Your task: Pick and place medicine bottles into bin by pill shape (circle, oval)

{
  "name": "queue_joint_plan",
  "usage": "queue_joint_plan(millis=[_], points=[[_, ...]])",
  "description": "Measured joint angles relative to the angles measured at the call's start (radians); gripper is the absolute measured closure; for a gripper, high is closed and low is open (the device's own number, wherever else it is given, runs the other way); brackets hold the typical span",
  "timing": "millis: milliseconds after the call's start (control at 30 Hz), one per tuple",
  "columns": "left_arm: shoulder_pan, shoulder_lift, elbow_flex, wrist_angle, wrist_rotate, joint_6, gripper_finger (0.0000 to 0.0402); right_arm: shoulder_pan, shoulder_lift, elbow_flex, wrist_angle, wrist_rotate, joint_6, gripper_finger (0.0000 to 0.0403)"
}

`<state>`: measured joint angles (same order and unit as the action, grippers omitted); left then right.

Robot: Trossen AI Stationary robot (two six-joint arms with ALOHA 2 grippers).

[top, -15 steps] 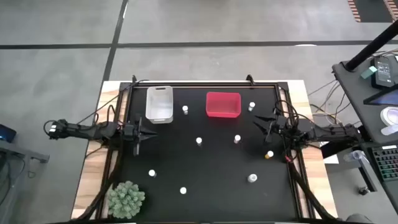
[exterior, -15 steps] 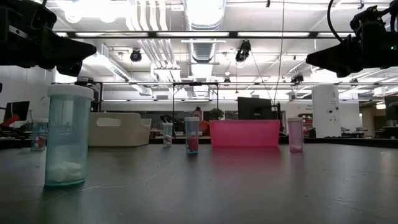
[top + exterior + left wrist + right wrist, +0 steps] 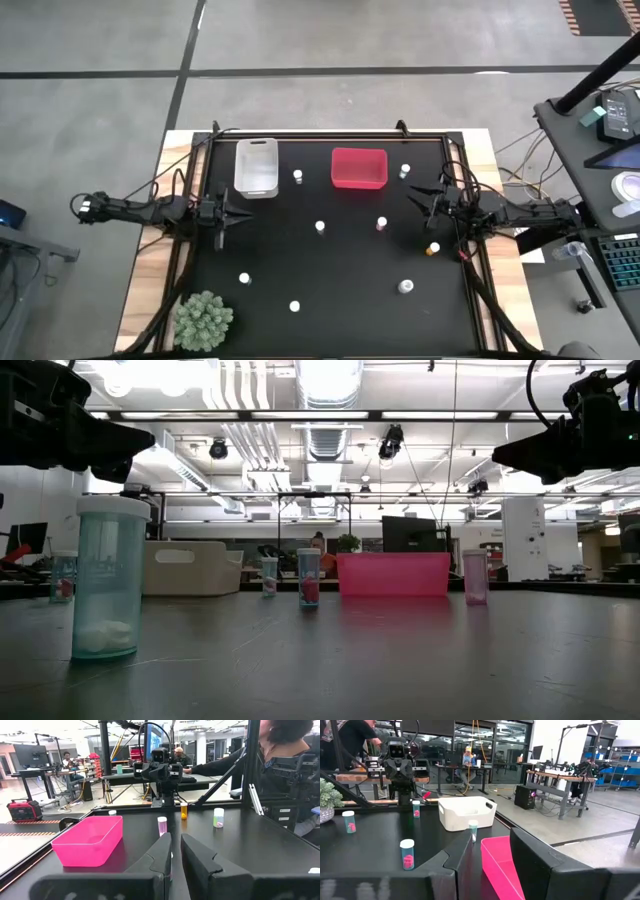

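Here both arms hang above the black table (image 3: 330,300) without touching anything. The left gripper (image 3: 232,212) sits over the table's left edge, just below the whitish-clear bin (image 3: 256,166); its own wrist view shows the two dark fingers (image 3: 155,860) drawn nearly together, with only a thin slit between them and nothing in it. The right gripper (image 3: 424,203) sits over the right side, between a bottle near the far right corner (image 3: 404,171) and an amber bottle (image 3: 433,248) closer to the front; its fingers (image 3: 535,855) stand partly apart and hold nothing. The red bin (image 3: 358,167) lies to the right of the clear one along the far edge, with a white-capped bottle (image 3: 298,177) between the two. The other medicine bottles stand upright and well apart on the table: two near the middle (image 3: 320,227) and (image 3: 381,223), one front right (image 3: 405,287), two front left (image 3: 244,279) and (image 3: 294,306). From above neither bin seems to hold a bottle, though the clear one is hard to read. A green spiky plant (image 3: 203,318) sits at the front left corner.
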<state>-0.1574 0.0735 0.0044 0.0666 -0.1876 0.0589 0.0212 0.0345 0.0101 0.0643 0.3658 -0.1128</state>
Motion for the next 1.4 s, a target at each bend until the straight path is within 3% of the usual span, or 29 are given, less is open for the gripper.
queue_joint_plan(millis=[1067, 1400], points=[[0.0, 0.0, 0.0, 0.0, 0.0, 0.0, 0.0375, -0.001, 0.0, 0.0, 0.0, 0.0, 0.0, 0.028], [0.0, 0.0, 0.0, 0.002, 0.0, 0.0, 0.0375, -0.004, 0.062, 0.0, -0.001, 0.0, 0.0, 0.028]])
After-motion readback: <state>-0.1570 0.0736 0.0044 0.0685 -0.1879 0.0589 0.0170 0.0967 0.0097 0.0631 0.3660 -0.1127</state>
